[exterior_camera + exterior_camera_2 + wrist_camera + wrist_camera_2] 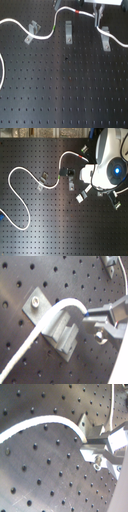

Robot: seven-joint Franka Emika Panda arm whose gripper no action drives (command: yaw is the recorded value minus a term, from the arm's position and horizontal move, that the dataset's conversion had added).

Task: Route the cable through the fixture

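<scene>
Cable (45, 326) is gripped by closed fingers (100, 315) beside a clip (62, 333); its green band (54, 23) is shown only in both exterior views.

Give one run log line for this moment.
gripper: shut on cable | cable: beside rightmost clip, not in slot | board

black perforated board (65, 90) | blue object (2, 219) at second exterior view's left edge
</scene>
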